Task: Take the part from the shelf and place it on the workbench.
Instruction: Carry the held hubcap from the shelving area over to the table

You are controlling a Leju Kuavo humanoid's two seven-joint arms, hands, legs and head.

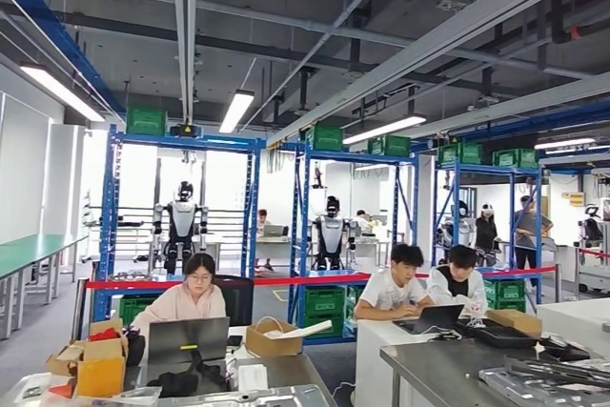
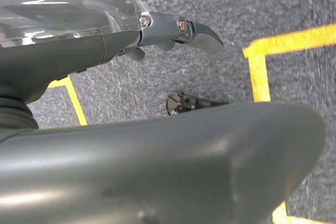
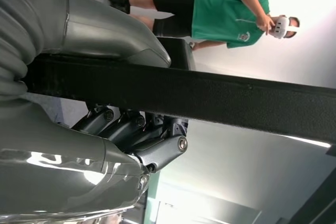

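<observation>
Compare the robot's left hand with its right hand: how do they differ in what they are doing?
The right hand grips a long black part, fingers curled round it; the left hand holds nothing. The left hand hangs over grey floor with yellow lines; behind the right hand stands a person in green. Both have grey covers.

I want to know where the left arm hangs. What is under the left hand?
Under the left hand lies grey carpet floor with yellow tape lines. A small dark part shows past the thumb. The thumb covers the floor below it, so that stretch cannot be seen.
</observation>
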